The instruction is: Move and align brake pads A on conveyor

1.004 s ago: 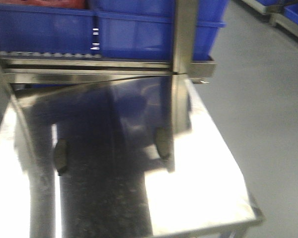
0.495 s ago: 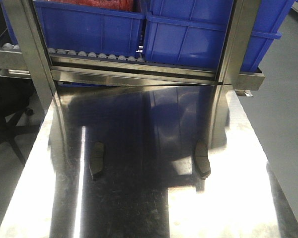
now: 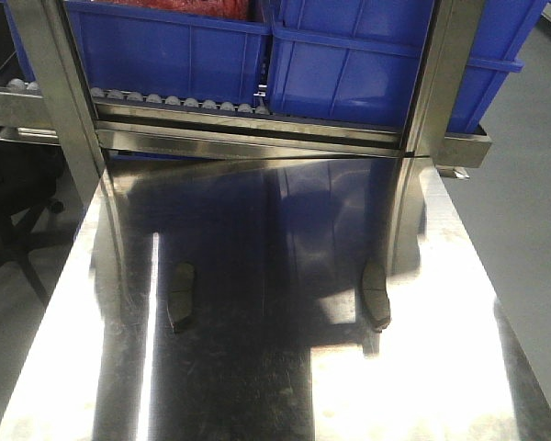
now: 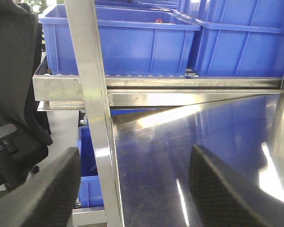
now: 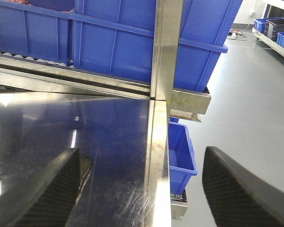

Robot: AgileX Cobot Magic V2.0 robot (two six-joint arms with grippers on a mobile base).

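Jaws of the left gripper (image 4: 134, 156) stand spread wide, with nothing between them but the left edge of the steel table (image 3: 441, 386) and an upright of the roller rack (image 3: 248, 138). The right gripper (image 5: 142, 153) is spread just as wide and also empty, looking along the table's right edge toward the blue bins (image 3: 349, 64).

In the front view two pads lie flat on the shiny tabletop, well apart from each other. The left brake pad (image 3: 181, 296) sits toward the left arm's side and the right brake pad (image 3: 376, 294) toward the right arm's side. Each has its long axis running away from the robot toward the rack, so the two lie roughly parallel.

In the right wrist view a dark sliver shows just past one finger, probably the right pad, though too little is visible to be sure. If so, that pad lies low and inward of the right gripper. No pad shows in the left wrist view.

Both grippers are empty, so the carry has likely not begun. Each arm looks best placed for the pad on its own side, pinching across the short width.
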